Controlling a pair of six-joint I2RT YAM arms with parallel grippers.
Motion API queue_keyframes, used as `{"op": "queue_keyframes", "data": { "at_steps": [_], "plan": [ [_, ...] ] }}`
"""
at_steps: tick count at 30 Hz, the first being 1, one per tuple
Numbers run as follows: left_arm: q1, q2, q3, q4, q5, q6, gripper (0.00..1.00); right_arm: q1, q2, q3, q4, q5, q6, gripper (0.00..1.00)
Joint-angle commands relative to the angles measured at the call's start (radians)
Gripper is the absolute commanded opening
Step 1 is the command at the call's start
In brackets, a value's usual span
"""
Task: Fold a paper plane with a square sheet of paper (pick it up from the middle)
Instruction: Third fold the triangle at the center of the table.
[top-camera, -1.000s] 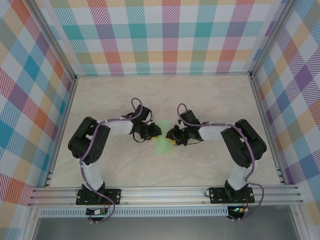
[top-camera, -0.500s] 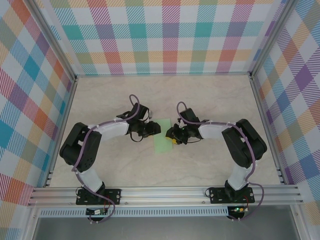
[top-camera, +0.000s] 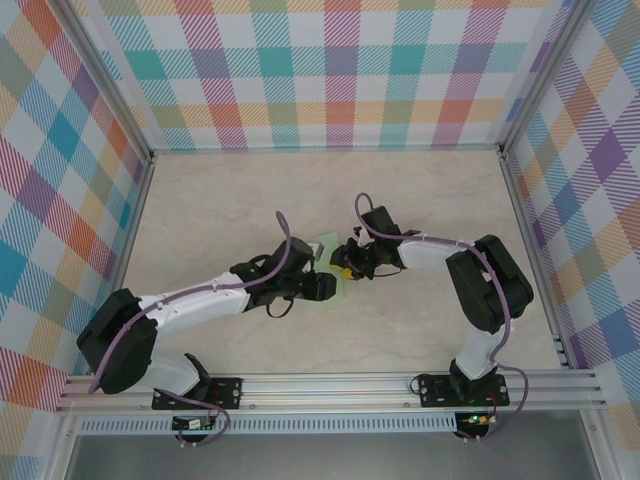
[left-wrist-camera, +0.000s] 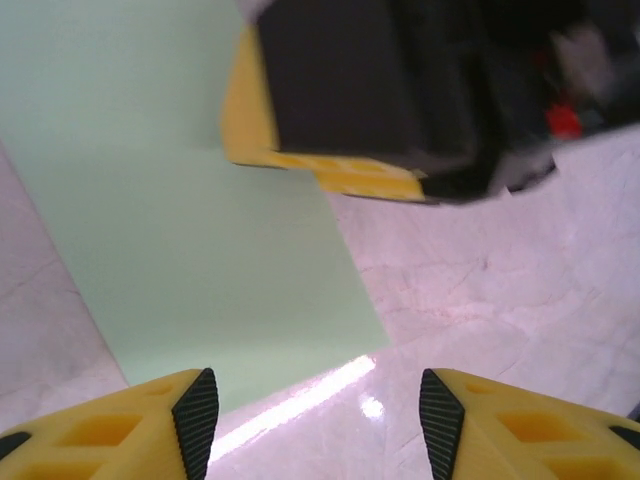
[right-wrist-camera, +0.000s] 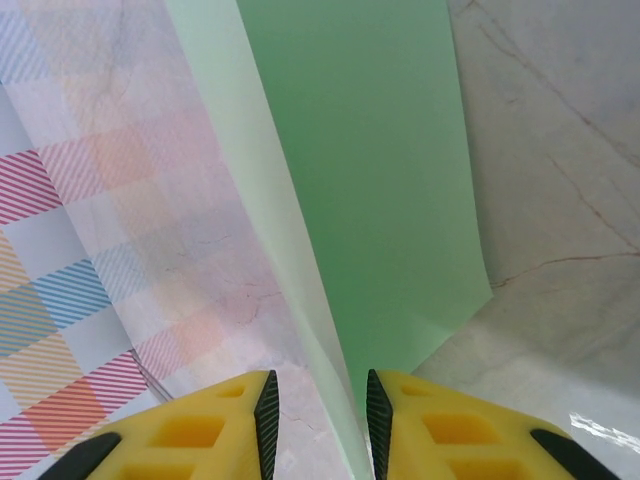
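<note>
The left hand (left-wrist-camera: 318, 410), nearest of all, hangs wide open over the near end of the square sheet of paper (left-wrist-camera: 200, 250) and holds nothing. The step looks to be a crease worked between two hands. I judge this hand should come down flat on that near end and pin it to the counter (top-camera: 220, 210) before anything is pulled, since so thin a sheet will skate otherwise.

Just beyond, the right hand (right-wrist-camera: 318, 410) has its fingers a narrow gap apart, with a raised edge of the sheet running up between them. Whether they truly pinch it I cannot tell. It should carry that flap over slowly, keeping the edges matched.

The sheet lies mid-counter between the two hands. It shows as a strip whose long axis runs near to far, the far end leaning slightly left. No sharp tip is formed yet.
</note>
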Motion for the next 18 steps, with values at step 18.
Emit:
{"op": "queue_keyframes", "data": {
  "at_steps": [18],
  "plan": [
    [-0.332, 0.299, 0.175, -0.130, -0.641, 0.161, 0.62, -0.008, 0.019, 0.030, -0.033, -0.036, -0.014, 0.33]
  ]
}}
